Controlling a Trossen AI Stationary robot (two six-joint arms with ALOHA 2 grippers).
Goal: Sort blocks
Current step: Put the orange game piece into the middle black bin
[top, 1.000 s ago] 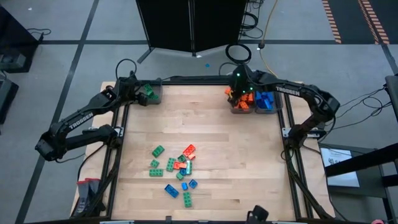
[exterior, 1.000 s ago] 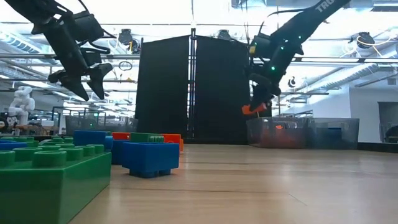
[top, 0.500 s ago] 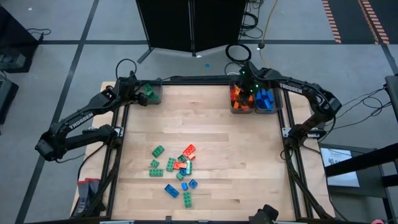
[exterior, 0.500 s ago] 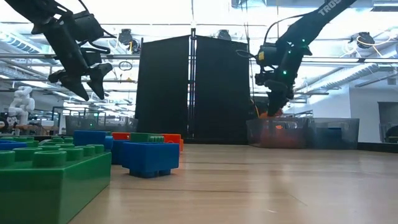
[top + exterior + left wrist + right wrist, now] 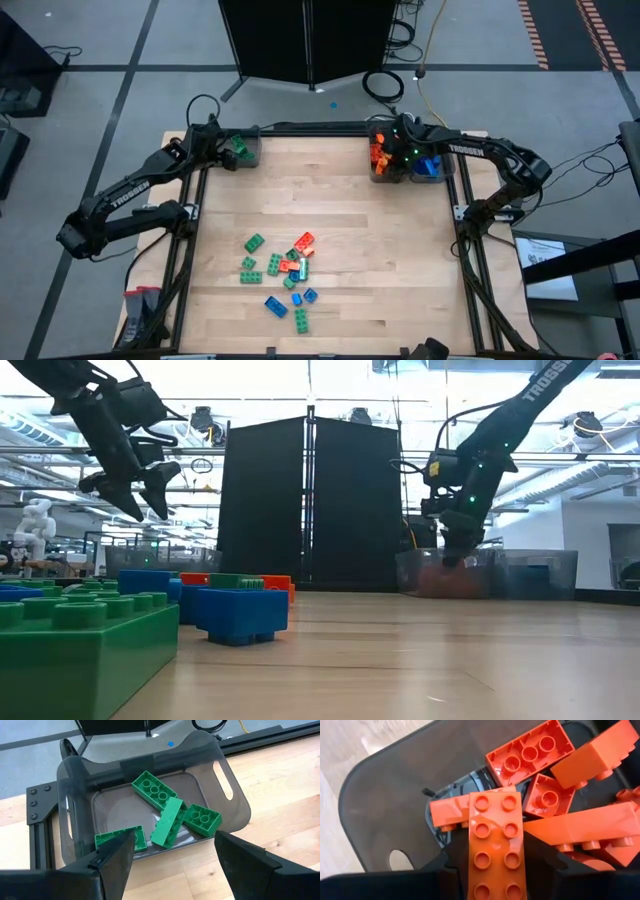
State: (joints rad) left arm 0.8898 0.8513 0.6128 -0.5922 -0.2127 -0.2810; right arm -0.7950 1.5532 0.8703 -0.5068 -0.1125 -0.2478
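Loose green, orange and blue blocks (image 5: 285,272) clustered near the desk's (image 5: 350,230) front, left gripper (image 5: 170,855) fingers wide and empty over the green-block bin (image 5: 235,807), right gripper (image 5: 495,870) fingers clamping an orange block (image 5: 496,845) above the orange-block bin (image 5: 385,810).

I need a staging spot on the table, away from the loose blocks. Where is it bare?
Bare wood runs between the green-block bin and the orange-block bin, and down both side edges of the table. The loose block pile crowds the near-centre. The right gripper, holding an orange block, hangs over the orange-block bin; the left gripper hovers open at the green-block bin.
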